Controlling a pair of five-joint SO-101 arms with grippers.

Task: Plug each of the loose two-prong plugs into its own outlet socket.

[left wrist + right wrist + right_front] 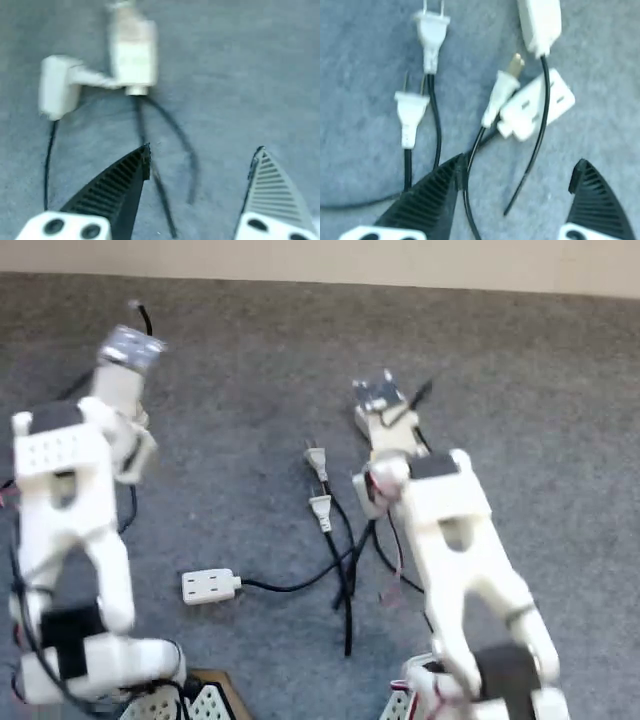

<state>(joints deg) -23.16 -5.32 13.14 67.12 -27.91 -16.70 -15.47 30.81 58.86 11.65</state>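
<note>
Since the right hand (521,162) hangs open and empty over the grey surface (360,60), close to the nearer loose plug (411,112), I'd have it pinch that plug's white body squarely, prongs left free for the outlet socket (535,107) nearby.

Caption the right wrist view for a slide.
Right gripper, jaws open, above loose two-prong plugs and an outlet socket on grey carpet.
</note>
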